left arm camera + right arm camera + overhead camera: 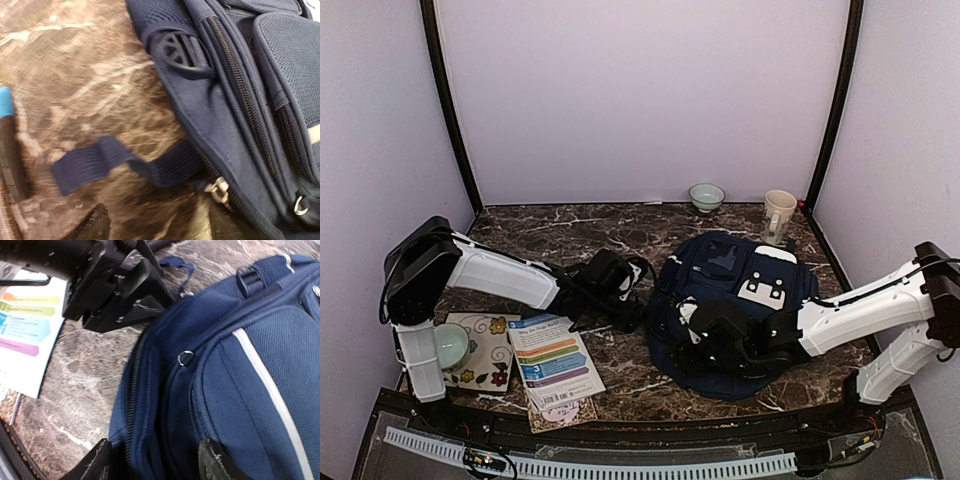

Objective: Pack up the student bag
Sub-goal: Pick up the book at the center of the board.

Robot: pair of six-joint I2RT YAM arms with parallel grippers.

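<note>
While I watch from above, the student bag (720, 268) lies flat on the right half of the marble table (570, 235), front pockets up, with both arms reaching in at its near-left edge. The left gripper (632, 318) sits just beside the bag's left rim. The right gripper (692, 346) rests over the near corner, which looks to me like a bracing spot, so the fabric cannot slide while the other arm works the rim. A booklet (552, 362) waits near the left arm, probably to go inside. A bowl (706, 196) and a mug (779, 214) stand well apart at the back.

Looking through the left wrist camera, the reason for that arm's position shows. A zipper pull (218, 190) with a webbing strap (125, 162) trailing onto the marble lies right ahead of its fingers (95, 225). They stand spread, with nothing between them but table and strap end, so this tool is open and holds nothing. I would guess the pull is what it has come for, since the zip track runs shut along the rim.

Seen from the right wrist, that arm's fingers (102, 462) are also parted wide and straddle the zipped seam at the bag's edge. The cloth between them does not look pinched, so I take this tool for open too. A small metal ring (185, 358) glints on the next zip.
</note>
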